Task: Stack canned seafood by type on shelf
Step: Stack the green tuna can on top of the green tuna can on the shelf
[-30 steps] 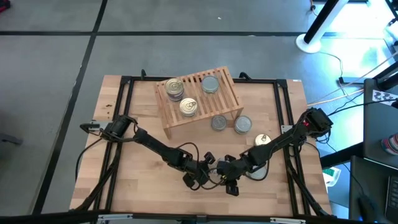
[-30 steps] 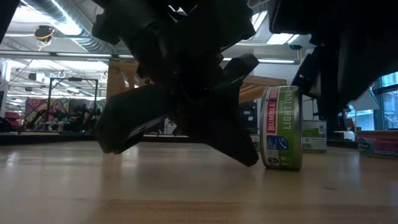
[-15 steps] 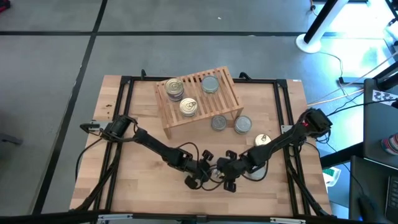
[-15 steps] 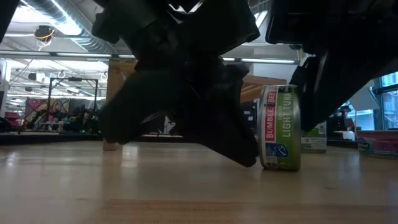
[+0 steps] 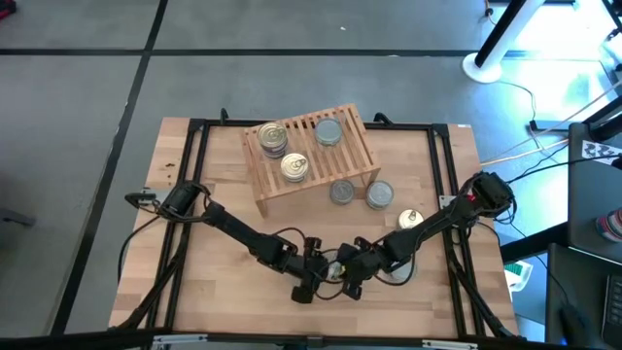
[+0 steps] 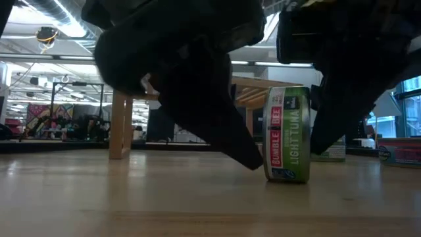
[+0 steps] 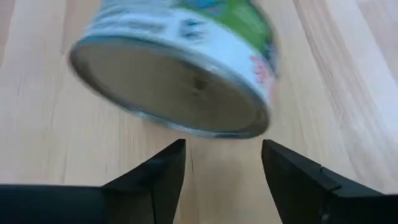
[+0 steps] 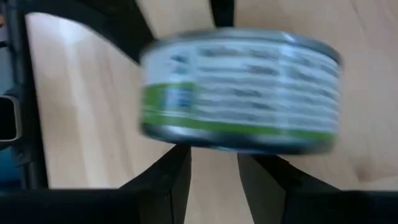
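Observation:
One tin of the canned seafood (image 6: pixel 287 135), green-labelled, stands on its rim on the table near the front edge. Its dull silver end (image 7: pixel 168 87) faces my left gripper (image 7: pixel 224 146), which is open and just short of it. My right gripper (image 8: pixel 214 155) is open on the tin's other side (image 8: pixel 242 87), fingertips close to that end. In the high view both grippers (image 5: pixel 313 277) (image 5: pixel 352 275) meet there. The shelf (image 5: pixel 311 156) stands at the back with three tins on its slats. My right gripper has its fingertips (image 8: pixel 171 165) right at the tin's end that faces it. The tin's rim hides the spot, so I cannot tell whether they touch. Nothing lies between the two fingers. My left gripper touches nothing.
Two tins (image 5: pixel 341 192) (image 5: pixel 380 195) lie flat on the table in front of the shelf, and a gold-topped one (image 5: pixel 409 219) sits beside my right arm. A black frame runs along the table's edges (image 5: pixel 194 194). Bare wood lies to the front left.
My left gripper has rolled about its own pointing line while staying beside the tin. The tin, still on its rim, has shifted a little toward the table's left.

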Action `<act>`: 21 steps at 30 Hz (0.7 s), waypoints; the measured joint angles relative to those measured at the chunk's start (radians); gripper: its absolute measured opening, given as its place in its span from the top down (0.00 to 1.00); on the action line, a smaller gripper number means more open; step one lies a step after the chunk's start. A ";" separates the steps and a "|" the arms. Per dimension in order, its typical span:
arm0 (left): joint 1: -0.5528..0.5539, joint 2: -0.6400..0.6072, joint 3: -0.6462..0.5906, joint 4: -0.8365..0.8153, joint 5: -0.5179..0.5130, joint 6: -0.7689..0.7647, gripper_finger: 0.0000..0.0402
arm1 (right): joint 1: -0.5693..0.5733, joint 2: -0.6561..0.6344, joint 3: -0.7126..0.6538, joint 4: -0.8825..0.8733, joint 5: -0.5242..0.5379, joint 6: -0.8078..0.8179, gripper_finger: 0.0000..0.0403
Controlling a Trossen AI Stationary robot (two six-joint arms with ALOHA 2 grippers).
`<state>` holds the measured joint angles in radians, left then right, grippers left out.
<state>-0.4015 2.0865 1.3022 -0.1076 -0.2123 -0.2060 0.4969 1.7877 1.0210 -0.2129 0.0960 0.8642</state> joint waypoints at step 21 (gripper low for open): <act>0.019 -0.006 0.000 -0.023 0.079 -0.319 0.46 | 0.000 0.052 0.000 0.136 0.064 0.264 0.67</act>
<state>-0.3828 2.0801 1.3025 -0.1310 -0.1336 -0.5245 0.4969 1.8393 1.0214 -0.0771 0.1602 1.1280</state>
